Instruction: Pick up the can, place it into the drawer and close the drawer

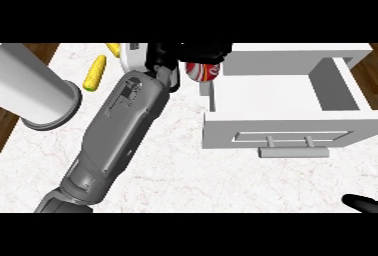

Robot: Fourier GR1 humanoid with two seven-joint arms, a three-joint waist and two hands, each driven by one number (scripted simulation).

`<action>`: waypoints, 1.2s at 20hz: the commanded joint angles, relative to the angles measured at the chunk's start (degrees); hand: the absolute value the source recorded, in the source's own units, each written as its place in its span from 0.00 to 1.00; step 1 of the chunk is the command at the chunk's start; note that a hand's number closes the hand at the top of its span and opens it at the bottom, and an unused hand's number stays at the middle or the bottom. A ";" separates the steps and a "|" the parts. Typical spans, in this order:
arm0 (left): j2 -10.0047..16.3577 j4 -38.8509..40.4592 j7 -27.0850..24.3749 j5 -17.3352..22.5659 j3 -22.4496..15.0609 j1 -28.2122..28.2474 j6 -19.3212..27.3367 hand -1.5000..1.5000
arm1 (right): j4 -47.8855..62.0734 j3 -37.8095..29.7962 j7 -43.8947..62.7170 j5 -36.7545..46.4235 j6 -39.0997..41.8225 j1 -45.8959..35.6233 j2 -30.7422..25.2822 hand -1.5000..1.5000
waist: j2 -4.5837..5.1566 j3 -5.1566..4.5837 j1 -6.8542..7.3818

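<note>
The red can (203, 71) is held up at the far left corner of the open white drawer (280, 122), just over its left wall. My left hand (198, 52) is curled round the can's top, with the grey forearm running up from the lower left. The hand hides the upper part of the can. The drawer's inside shows bare, and its bar handle (294, 146) faces me. Only a small black part of my right hand (362, 202) shows at the lower right edge.
A large grey cylinder (37, 95) stands at the left of the marble counter (177, 165). A corn cob (94, 73) lies behind it, and another yellow item (113, 48) sits farther back. The drawer box takes up the right side.
</note>
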 commanded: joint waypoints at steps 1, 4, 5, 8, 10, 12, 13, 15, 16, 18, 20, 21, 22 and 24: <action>-0.05 -2.09 6.14 1.91 -6.50 -4.26 5.96 1.00 | 0.49 -1.40 -0.02 -0.24 0.38 0.06 -1.07 0.00 | -0.02 0.01 -0.52; -0.05 4.57 6.90 0.83 -2.83 -10.86 4.77 1.00 | -4.42 1.34 2.73 0.21 -1.05 0.70 1.16 0.00 | 0.13 0.00 -0.84; -0.05 6.28 5.87 2.31 -0.64 -12.94 3.34 1.00 | -2.78 1.11 2.25 0.09 -0.73 -0.51 0.44 0.00 | 0.24 0.00 -0.83; -0.05 14.34 2.67 4.99 -2.53 -17.01 5.74 1.00 | -0.91 1.68 3.71 1.15 -2.26 -3.97 -0.01 0.00 | 0.59 0.01 -1.65; -0.05 16.64 5.58 4.35 -2.31 -21.99 6.46 1.00 | -2.02 -0.47 2.28 -0.96 0.54 -1.22 -1.72 0.00 | 0.54 0.05 -2.20; -0.05 19.33 6.30 5.23 -3.09 -24.79 6.24 1.00 | -2.97 -0.86 4.40 -1.61 -0.47 -3.41 -2.34 0.00 | 0.58 0.06 -2.41; -0.05 20.03 0.90 9.05 -8.50 -20.47 9.23 1.00 | -2.11 3.34 2.76 1.88 -1.65 -3.42 0.63 0.00 | 0.91 0.08 -3.69; -0.05 22.30 6.99 8.15 -4.77 -27.87 7.56 1.00 | 0.37 0.96 1.41 0.60 -1.36 -3.56 -0.17 0.00 | 0.67 0.09 -2.45; -0.05 22.93 4.65 9.14 -5.58 -27.44 7.22 1.00 | -0.55 1.05 1.38 0.58 -0.97 -2.75 -0.22 0.00 | 0.69 0.08 -2.65; -0.05 24.46 3.15 11.67 -8.36 -26.70 8.75 1.00 | -3.16 0.18 4.74 -1.70 -0.28 -2.99 -1.80 0.00 | 0.75 0.09 -3.86; -0.05 28.19 3.94 9.53 -6.08 -30.14 7.16 1.00 | -1.00 -0.63 1.68 -2.29 0.27 -1.84 -1.02 0.00 | 0.77 0.10 -2.82; -0.05 28.38 2.65 11.29 -8.57 -29.85 8.85 1.00 | -2.95 0.24 5.41 -1.84 -0.25 -4.06 -2.48 0.00 | 0.96 0.10 -3.97; -0.05 29.46 3.13 11.95 -8.99 -31.38 10.33 1.00 | 0.05 2.79 1.35 0.21 -0.81 -3.97 0.46 0.00 | 1.25 0.17 -4.40; -0.05 31.35 -0.35 11.31 -7.85 -31.00 10.19 1.00 | -2.84 0.59 5.65 -2.28 -0.34 -3.63 -1.81 0.00 | 1.10 0.11 -4.10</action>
